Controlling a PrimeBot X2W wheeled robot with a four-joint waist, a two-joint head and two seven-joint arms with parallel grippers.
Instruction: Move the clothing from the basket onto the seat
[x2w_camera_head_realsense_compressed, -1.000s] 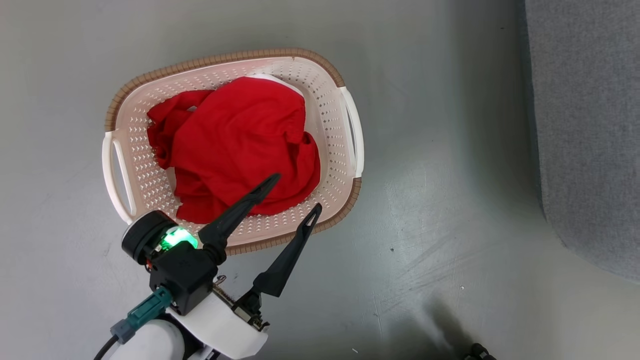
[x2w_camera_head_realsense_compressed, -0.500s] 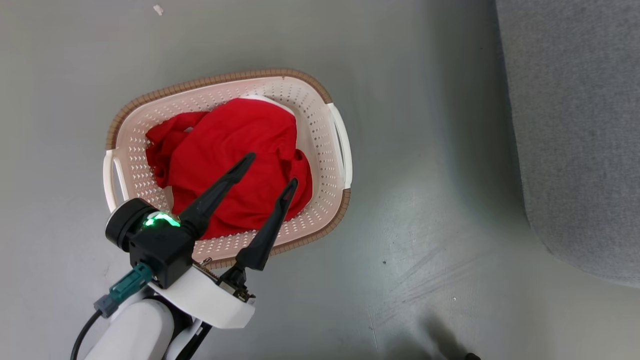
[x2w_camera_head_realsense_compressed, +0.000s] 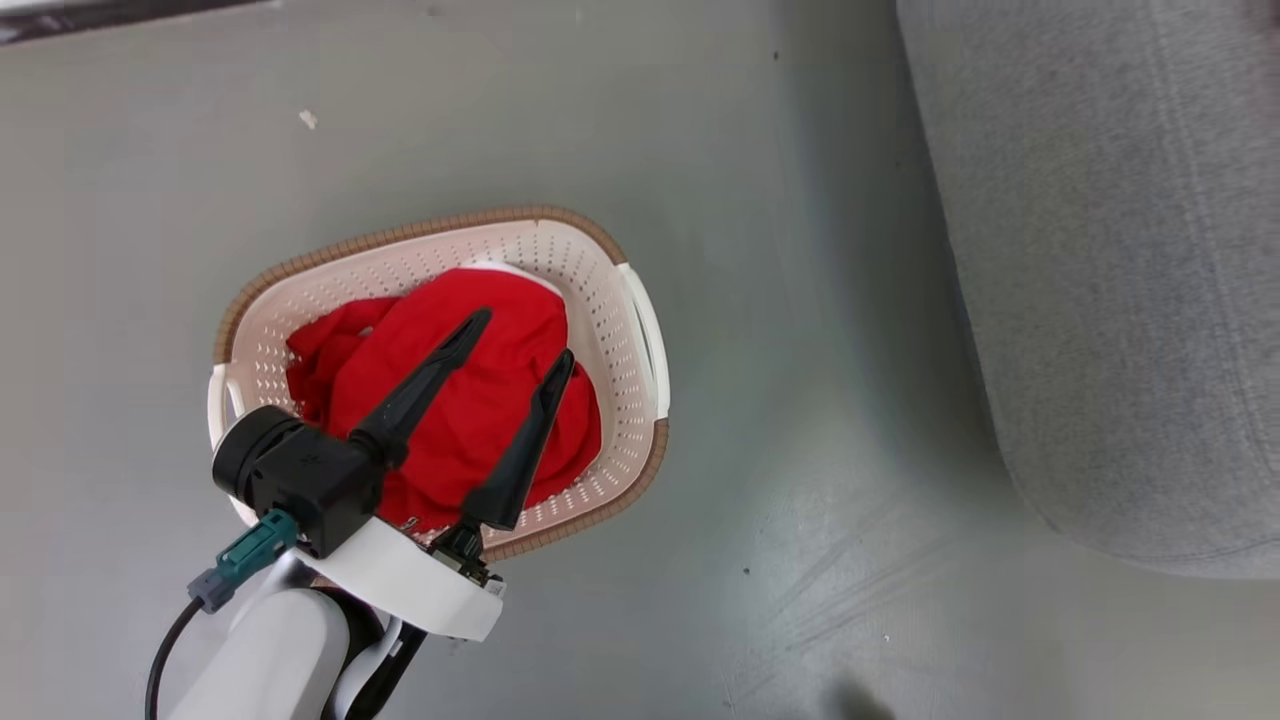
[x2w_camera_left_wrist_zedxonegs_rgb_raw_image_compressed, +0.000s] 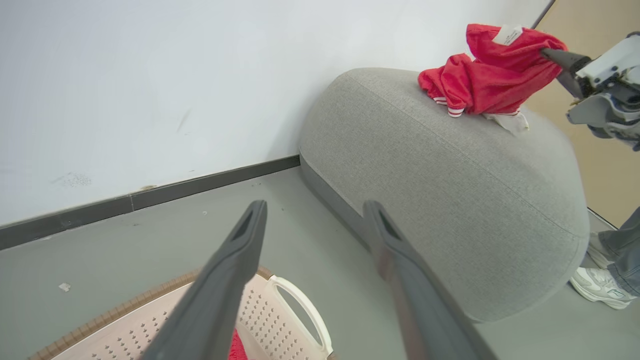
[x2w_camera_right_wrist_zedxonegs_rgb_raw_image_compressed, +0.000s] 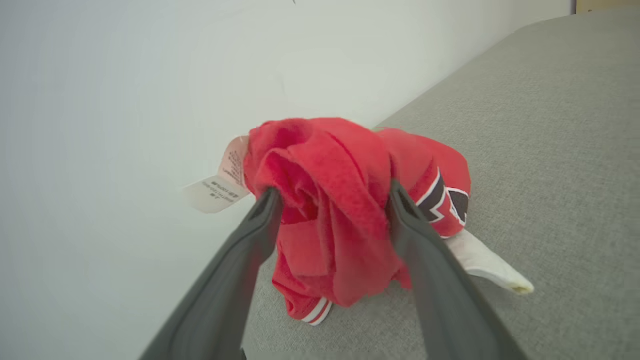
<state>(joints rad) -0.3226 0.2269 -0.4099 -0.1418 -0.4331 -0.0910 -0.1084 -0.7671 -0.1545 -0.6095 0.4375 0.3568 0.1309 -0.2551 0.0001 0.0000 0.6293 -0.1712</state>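
Plainly, the left gripper (x2w_camera_head_realsense_compressed: 527, 335) hung with fingers (x2w_camera_head_realsense_compressed: 425, 390) wide apart over the red clothing (x2w_camera_head_realsense_compressed: 470, 400) heaped in the basket (x2w_camera_head_realsense_compressed: 400, 240), which sat on the floor (x2w_camera_head_realsense_compressed: 800, 450) beside the seat (x2w_camera_head_realsense_compressed: 1120, 300). On the seat, the right gripper (x2w_camera_right_wrist_zedxonegs_rgb_raw_image_compressed: 332, 189) stood equally wide around one garment (x2w_camera_right_wrist_zedxonegs_rgb_raw_image_compressed: 345, 160) bunched between its fingers. The left would do best to drop into the heap's thick middle, clear of the wall, pinch a deep fold, then lift above the rim.
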